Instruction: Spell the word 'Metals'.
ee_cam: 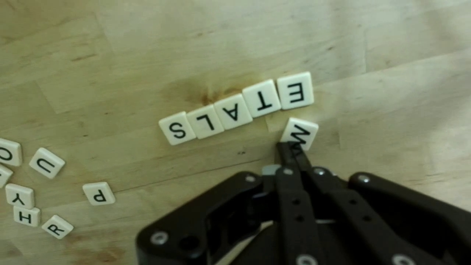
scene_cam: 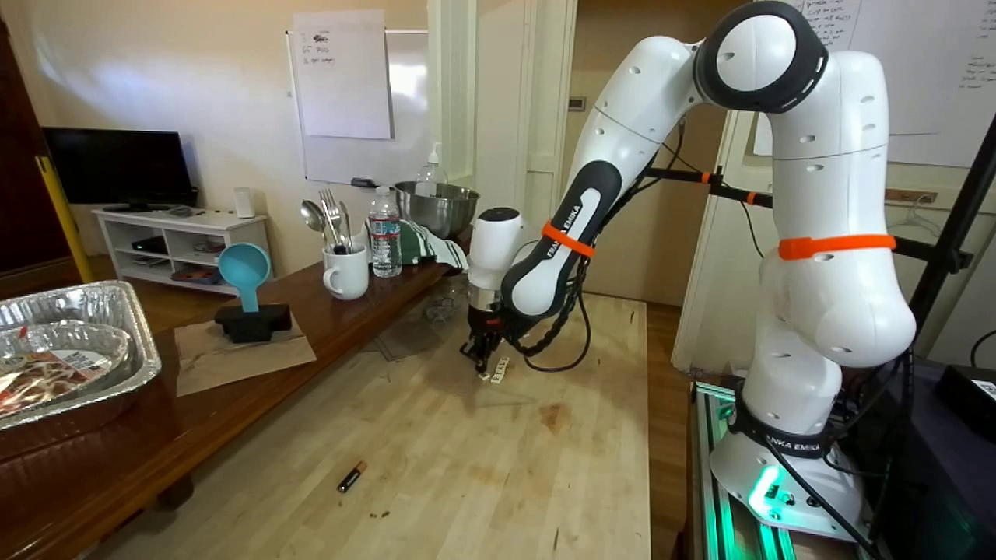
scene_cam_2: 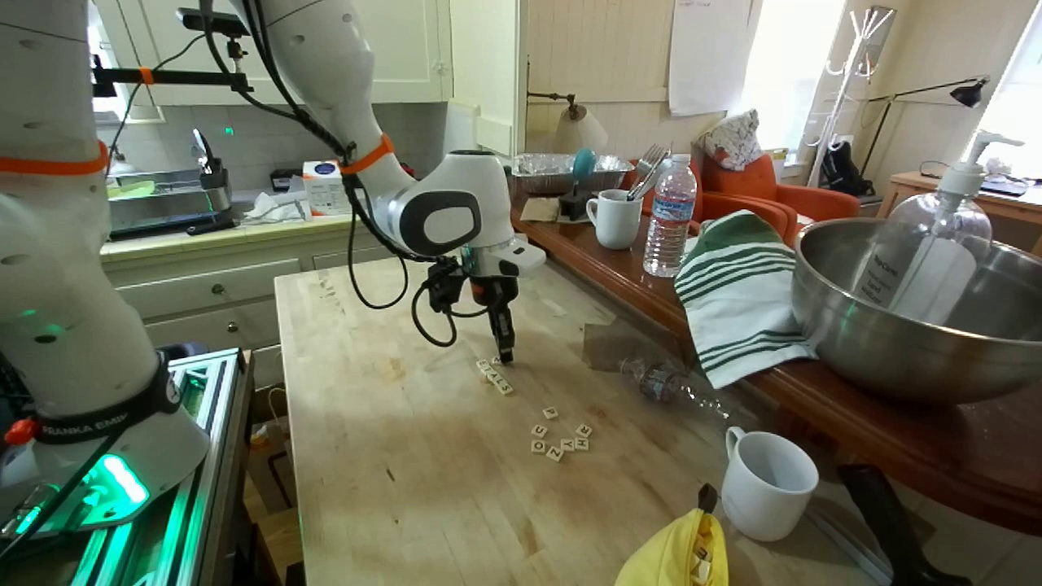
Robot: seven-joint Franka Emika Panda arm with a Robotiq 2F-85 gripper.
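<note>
White letter tiles lie on the wooden table. In the wrist view the tiles E (ee_cam: 295, 91), T (ee_cam: 261, 98), A (ee_cam: 233, 112), L (ee_cam: 205, 122) and S (ee_cam: 177, 128) form a slightly slanted row, upside down in this view. The row also shows in both exterior views (scene_cam: 500, 370) (scene_cam_2: 494, 377). The M tile (ee_cam: 302, 132) lies turned, just below the E and apart from the row. My gripper (ee_cam: 290, 145) is shut, its fingertips together over the near edge of the M and hiding part of it. Whether the tips touch the M, I cannot tell.
Loose tiles, among them P (ee_cam: 98, 193), U (ee_cam: 47, 163) and R (ee_cam: 57, 226), lie beyond the S end. A battery (scene_cam: 352, 477), a yellow pouch (scene_cam_2: 672, 553), a white mug (scene_cam_2: 769, 484) and a lying plastic bottle (scene_cam_2: 663, 382) are on the table. A raised wooden counter (scene_cam: 311, 334) borders it.
</note>
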